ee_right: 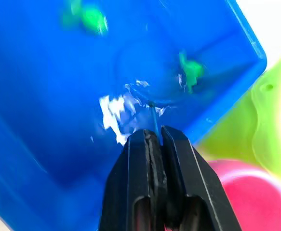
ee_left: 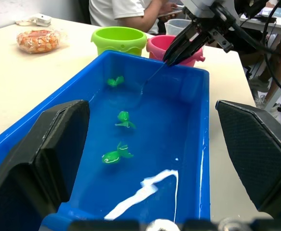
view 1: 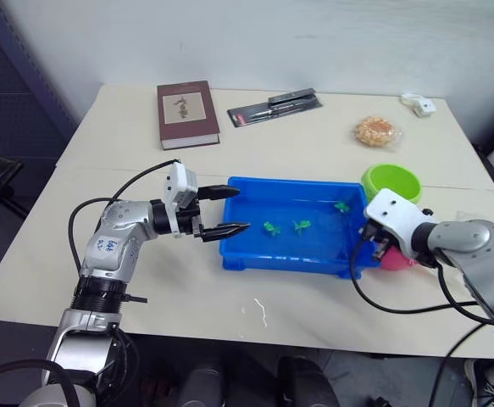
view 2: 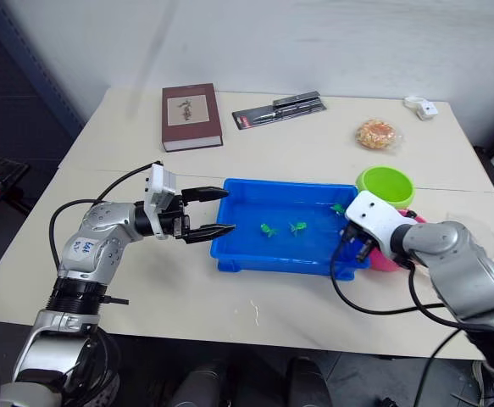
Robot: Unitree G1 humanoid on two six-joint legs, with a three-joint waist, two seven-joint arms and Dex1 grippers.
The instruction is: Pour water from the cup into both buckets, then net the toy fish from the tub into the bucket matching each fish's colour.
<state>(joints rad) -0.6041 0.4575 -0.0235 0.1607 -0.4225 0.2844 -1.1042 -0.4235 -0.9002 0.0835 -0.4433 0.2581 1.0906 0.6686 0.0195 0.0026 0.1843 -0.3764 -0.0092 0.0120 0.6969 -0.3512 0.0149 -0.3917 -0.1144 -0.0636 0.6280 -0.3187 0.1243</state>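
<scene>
Right claw (ee_right: 154, 137) pinched tight on the net's thin handle (ee_left: 152, 77), hoop dipped in the tub (view 1: 314, 254); three green fish (ee_left: 124, 119) in the water. Left claw (view 1: 223, 210) spread wide and empty at the tub's left end.

tub (view 1: 291, 254): glossy bright blue plastic, wet sheen inside | green toy fish (ee_left: 117, 155): shiny plastic, ahead of left gripper (view 1: 232, 210) | left gripper's fingers (ee_left: 248, 144): matt black, finely textured pads | lime green bucket (ee_left: 119, 40) and pink bucket (ee_left: 159, 46): smooth glossy plastic beside right gripper (ee_left: 171, 57) | table (view 1: 314, 153): matt cream
</scene>
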